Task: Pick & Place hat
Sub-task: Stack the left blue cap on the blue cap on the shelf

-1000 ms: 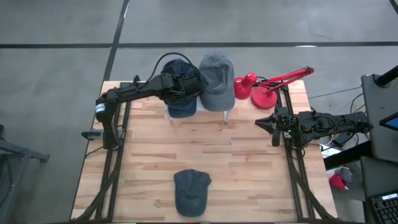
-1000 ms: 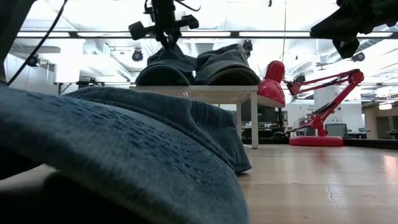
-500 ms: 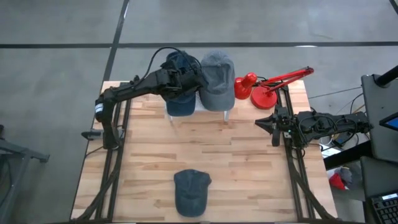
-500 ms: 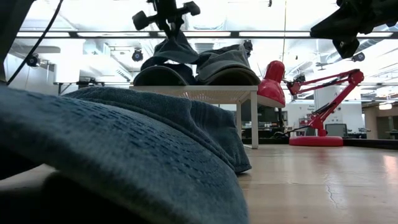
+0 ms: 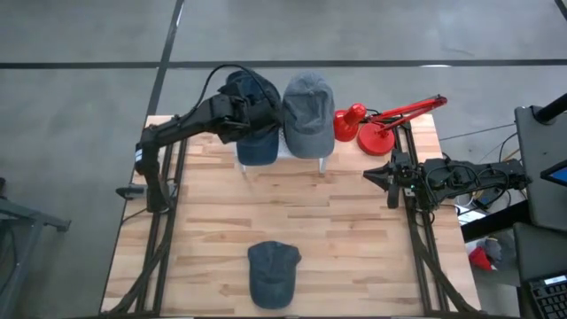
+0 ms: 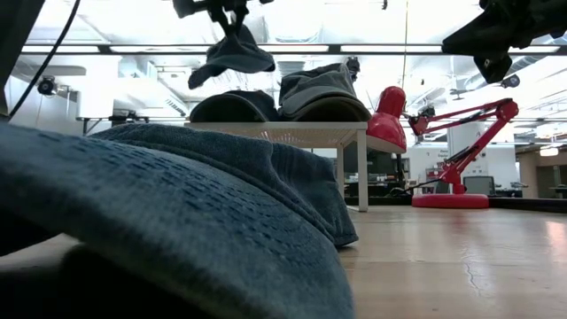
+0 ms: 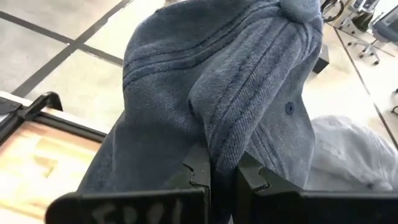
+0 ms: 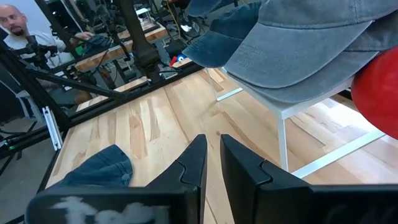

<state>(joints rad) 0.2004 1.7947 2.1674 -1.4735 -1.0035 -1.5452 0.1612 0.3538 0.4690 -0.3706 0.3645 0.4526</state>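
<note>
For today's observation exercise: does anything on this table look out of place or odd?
One dark blue hat hangs above the white stand, pinched in the left gripper. Another blue hat lies alone at the table's near edge.

Counts — five hats: dark blue hat (image 5: 249, 93) lifted, another dark blue (image 5: 258, 149), two stacked grey (image 5: 307, 112), front blue (image 5: 270, 272) — one red lamp (image 5: 379, 126).

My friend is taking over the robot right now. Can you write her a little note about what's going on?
Left gripper: shut on a dark blue hat, lifted clear above the white stand.
Right gripper: waiting at the table's right side, holding nothing.
Another dark hat and two stacked grey hats sit on the stand; one blue hat lies on the table's front.
Done: hat picked up. Left: set it down.
</note>
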